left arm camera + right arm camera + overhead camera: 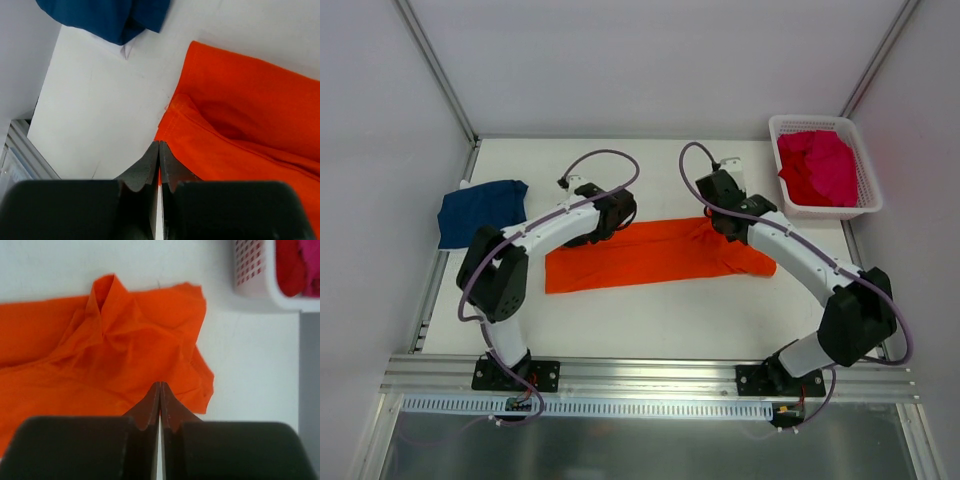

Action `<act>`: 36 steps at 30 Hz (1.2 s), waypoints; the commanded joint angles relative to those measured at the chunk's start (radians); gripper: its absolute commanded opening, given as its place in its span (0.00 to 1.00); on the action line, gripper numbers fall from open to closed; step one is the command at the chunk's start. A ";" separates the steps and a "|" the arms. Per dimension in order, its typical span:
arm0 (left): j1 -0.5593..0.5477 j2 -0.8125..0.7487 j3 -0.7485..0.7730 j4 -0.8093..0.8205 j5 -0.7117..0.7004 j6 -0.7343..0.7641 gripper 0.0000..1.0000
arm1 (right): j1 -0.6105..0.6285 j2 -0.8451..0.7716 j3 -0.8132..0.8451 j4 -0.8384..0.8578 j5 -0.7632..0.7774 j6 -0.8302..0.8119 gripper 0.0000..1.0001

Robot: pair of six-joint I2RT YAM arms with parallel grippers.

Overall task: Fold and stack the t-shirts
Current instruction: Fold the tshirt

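Observation:
A bright orange t-shirt lies lengthwise across the middle of the table as a long folded strip, rumpled at its right end. My left gripper is over its upper left edge. In the left wrist view its jaws are pressed together over the orange cloth's corner, with nothing seen pinched. My right gripper is over the bunched right end, also shut above the orange cloth. A folded navy blue t-shirt rests at the left.
A white lattice basket at the back right holds magenta-pink t-shirts. Grey walls close in the white table on the left, back and right. A metal rail runs along the near edge.

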 commanded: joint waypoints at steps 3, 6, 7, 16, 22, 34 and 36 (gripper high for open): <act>-0.010 0.085 -0.010 0.025 0.055 0.012 0.00 | 0.007 0.052 -0.060 -0.034 -0.116 0.083 0.00; -0.009 0.098 -0.016 0.077 0.077 0.057 0.00 | 0.004 0.115 -0.061 -0.036 -0.137 0.105 0.00; -0.009 0.110 -0.015 0.089 0.084 0.069 0.00 | 0.004 0.130 -0.061 -0.036 -0.148 0.112 0.00; -0.009 0.167 -0.073 0.145 0.135 0.095 0.00 | -0.009 0.333 0.028 -0.140 -0.141 0.163 0.00; -0.010 0.168 -0.148 0.183 0.163 0.100 0.00 | -0.045 0.397 0.057 -0.169 -0.137 0.169 0.00; -0.012 0.159 -0.248 0.215 0.193 0.094 0.00 | -0.200 0.416 0.062 -0.274 -0.117 0.103 0.00; -0.012 0.153 -0.251 0.217 0.195 0.094 0.00 | -0.208 0.423 0.066 -0.275 -0.134 0.091 0.00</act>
